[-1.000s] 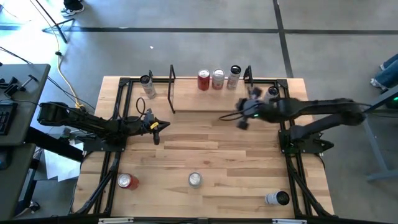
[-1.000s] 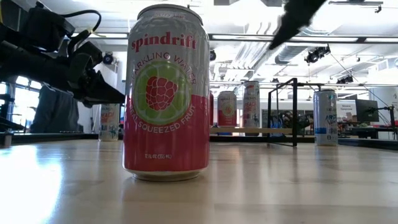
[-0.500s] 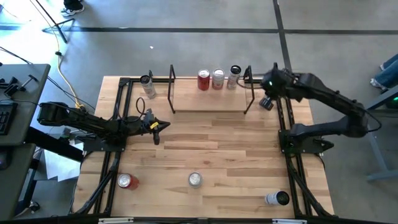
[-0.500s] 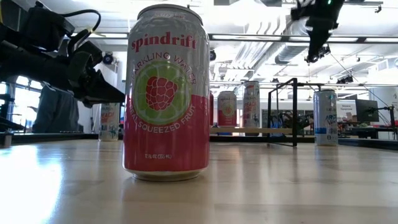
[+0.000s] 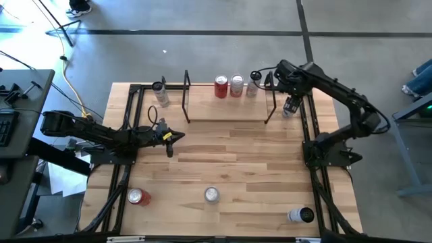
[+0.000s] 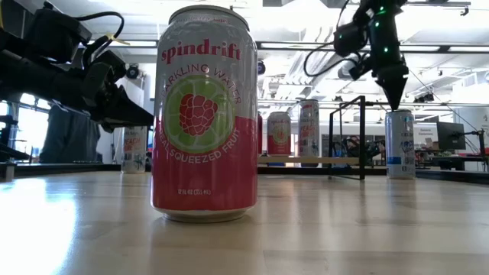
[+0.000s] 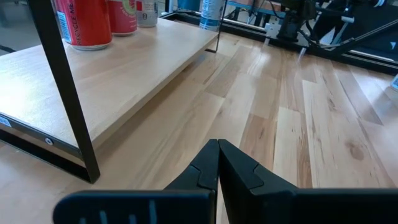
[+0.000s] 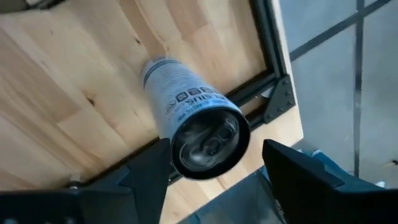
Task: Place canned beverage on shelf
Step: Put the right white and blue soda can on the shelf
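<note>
Pink-and-silver Spindrift can (image 6: 204, 114) with green circle and red raspberry, two red cans (image 5: 221, 86) and a pale slim can (image 5: 252, 84) on light-wood shelf (image 5: 226, 109) with black end frames, white-and-blue slim can (image 8: 189, 118) with black top, light-wood tabletop (image 5: 229, 162)

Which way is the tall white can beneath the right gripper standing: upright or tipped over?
Upright. The white can shows its lid facing the open right gripper above it; the low view shows it standing on its base.
</note>
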Tool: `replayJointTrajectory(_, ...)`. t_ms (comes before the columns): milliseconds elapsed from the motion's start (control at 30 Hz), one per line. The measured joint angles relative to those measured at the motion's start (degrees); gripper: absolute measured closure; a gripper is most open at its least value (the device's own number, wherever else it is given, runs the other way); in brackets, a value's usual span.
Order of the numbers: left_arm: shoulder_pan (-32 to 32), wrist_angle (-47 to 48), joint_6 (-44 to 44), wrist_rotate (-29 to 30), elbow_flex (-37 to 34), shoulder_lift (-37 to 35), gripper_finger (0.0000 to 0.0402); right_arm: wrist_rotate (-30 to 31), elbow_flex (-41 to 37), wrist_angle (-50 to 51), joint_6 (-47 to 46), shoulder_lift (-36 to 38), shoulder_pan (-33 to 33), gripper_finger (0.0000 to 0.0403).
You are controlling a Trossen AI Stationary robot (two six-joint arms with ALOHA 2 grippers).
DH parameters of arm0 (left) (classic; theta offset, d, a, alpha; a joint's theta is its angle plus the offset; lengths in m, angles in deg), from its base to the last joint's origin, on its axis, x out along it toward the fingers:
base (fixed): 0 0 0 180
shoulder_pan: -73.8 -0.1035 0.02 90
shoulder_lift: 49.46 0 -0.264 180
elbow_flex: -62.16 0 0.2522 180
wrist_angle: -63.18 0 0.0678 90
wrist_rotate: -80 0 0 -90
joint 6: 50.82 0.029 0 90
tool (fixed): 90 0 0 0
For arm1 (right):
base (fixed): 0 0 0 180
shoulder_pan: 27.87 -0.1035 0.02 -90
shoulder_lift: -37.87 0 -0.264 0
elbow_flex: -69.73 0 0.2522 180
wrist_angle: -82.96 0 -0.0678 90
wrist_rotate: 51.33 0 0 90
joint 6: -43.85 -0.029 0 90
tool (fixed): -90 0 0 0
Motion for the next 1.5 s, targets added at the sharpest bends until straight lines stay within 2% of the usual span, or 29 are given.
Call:
replayJointTrajectory(300,0.0,0.0,0.0,0.0,0.0,0.0,0.0401,-0.6,0.0,-0.5,5.1,-2.9,3.7,0.0155)
replayJointTrajectory(567,0.0,0.0,0.0,0.0,0.0,0.0,0.0401,-4.0,-0.1,-0.3,5.3,-4.1,6.5,0.0155)
replayJointTrajectory(800,0.0,0.0,-0.5,0.0,0.0,0.0,0.0401,-4.1,0.0,-0.3,5.3,-5.1,7.1,0.0155)
replayJointTrajectory(933,0.0,0.0,-0.5,0.0,0.0,0.0,0.0401,-4.0,0.0,-0.3,5.1,-5.2,7.1,0.0173)
replayJointTrajectory(1200,0.0,0.0,-0.5,0.0,0.0,0.0,0.0401,-4.8,0.0,1.0,3.8,-5.2,6.7,0.0239)
replayJointTrajectory(1500,0.0,0.0,-0.5,0.0,0.0,0.0,0.0401,-8.6,2.5,6.9,-0.2,-5.5,4.7,0.0248)
